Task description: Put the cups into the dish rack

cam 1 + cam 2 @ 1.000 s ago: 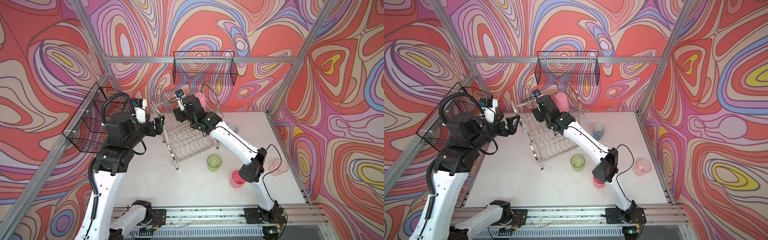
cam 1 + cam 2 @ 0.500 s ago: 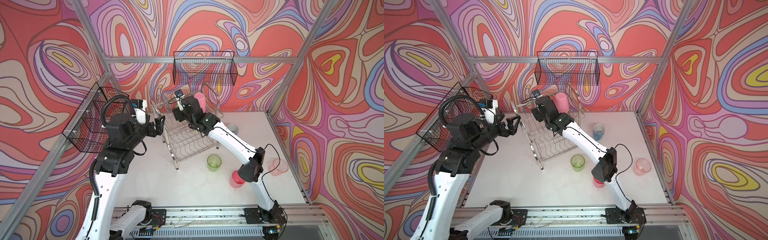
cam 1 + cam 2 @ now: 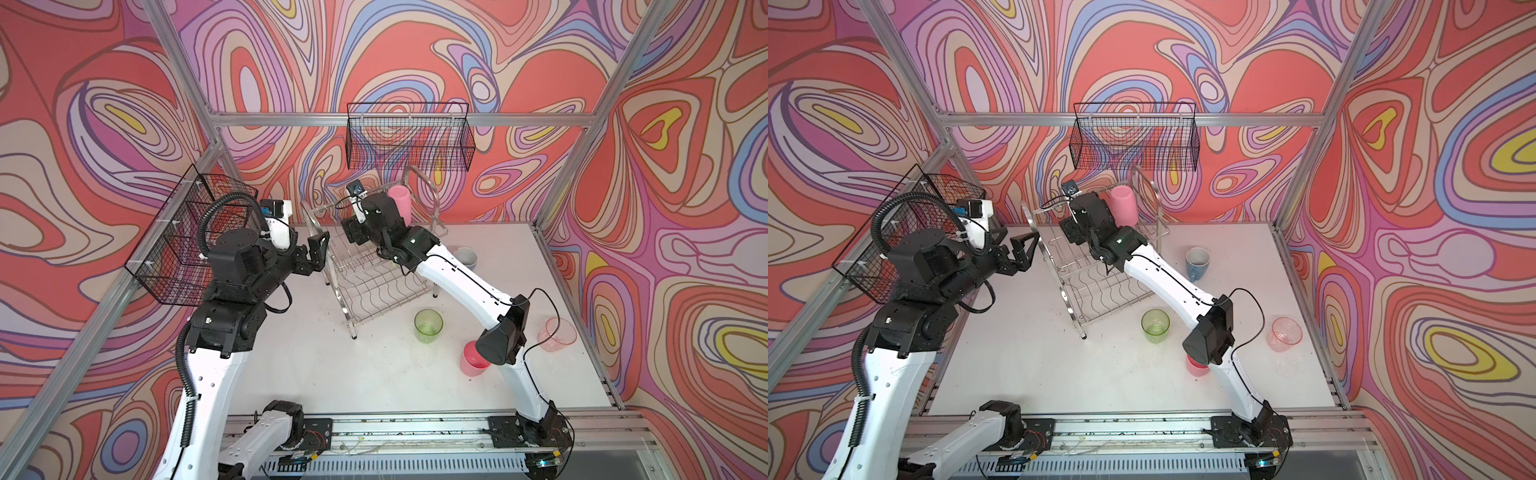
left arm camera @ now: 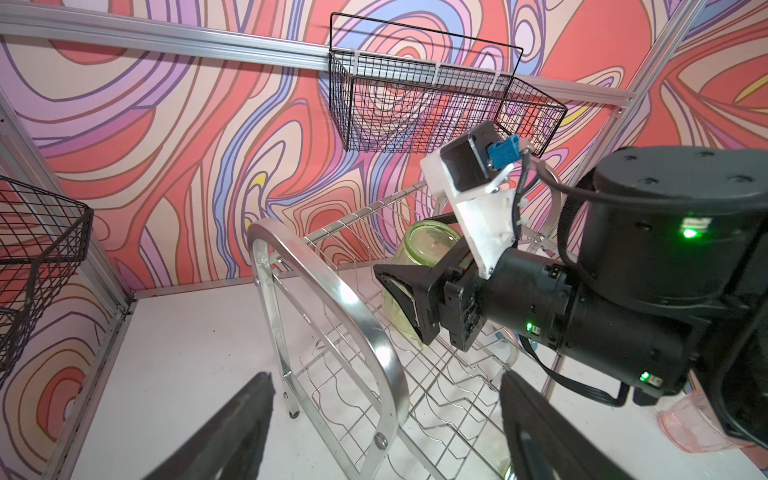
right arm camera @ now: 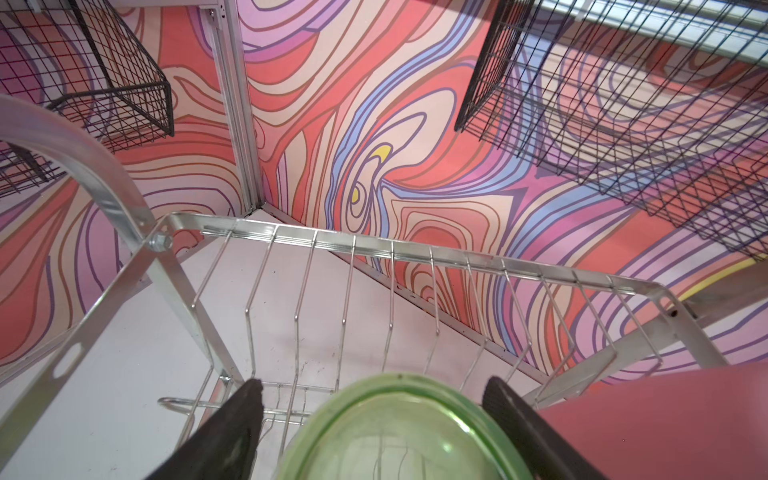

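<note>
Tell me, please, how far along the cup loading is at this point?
Done: one pink tumbler stands on the upper tier of the dish rack. In hand: a clear green cup sits there too, between the open jaws of the right gripper; the left gripper is open and empty. Left on the table: a second green cup, a second pink tumbler, a pinkish cup and a blue mug.

pink tumbler (image 3: 471, 368) half hidden behind r arm (image 3: 503, 336) – green cup (image 5: 399, 432) cut off, r wrist view
</note>
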Controlling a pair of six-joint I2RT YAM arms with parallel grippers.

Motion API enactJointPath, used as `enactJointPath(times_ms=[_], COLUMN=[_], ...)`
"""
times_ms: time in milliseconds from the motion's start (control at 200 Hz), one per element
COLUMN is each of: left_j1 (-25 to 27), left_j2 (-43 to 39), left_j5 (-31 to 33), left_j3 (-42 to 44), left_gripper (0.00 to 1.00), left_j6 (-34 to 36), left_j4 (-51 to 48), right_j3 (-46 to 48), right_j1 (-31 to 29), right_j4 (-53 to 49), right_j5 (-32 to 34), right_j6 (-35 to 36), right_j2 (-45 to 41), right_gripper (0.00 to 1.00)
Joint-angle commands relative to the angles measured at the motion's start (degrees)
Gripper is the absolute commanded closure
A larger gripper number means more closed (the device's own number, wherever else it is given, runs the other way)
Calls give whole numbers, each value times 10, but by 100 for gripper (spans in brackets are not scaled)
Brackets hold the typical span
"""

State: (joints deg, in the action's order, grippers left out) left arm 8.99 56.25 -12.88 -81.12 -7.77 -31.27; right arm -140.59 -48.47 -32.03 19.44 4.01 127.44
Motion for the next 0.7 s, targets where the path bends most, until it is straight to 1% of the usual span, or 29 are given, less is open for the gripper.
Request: enactJointPath(times_ms=[0, 280, 696], left_j1=[-3, -3, -4], left_j2=[-7, -7, -13], left_j5=[-8, -7, 0], left_j3=[-12, -19, -12], left_gripper=[12, 10, 5], left_j6=[-6, -11, -19], left_j4=[0, -14, -37], right_j3=[5, 15, 45], right_j1=[-8, -12, -15], right_j4=[11, 27, 47], right_j5=[-6, -5, -13], right_j6=[12, 21, 22], right_j2=[-20, -48, -117], right_gripper=[12, 7, 5])
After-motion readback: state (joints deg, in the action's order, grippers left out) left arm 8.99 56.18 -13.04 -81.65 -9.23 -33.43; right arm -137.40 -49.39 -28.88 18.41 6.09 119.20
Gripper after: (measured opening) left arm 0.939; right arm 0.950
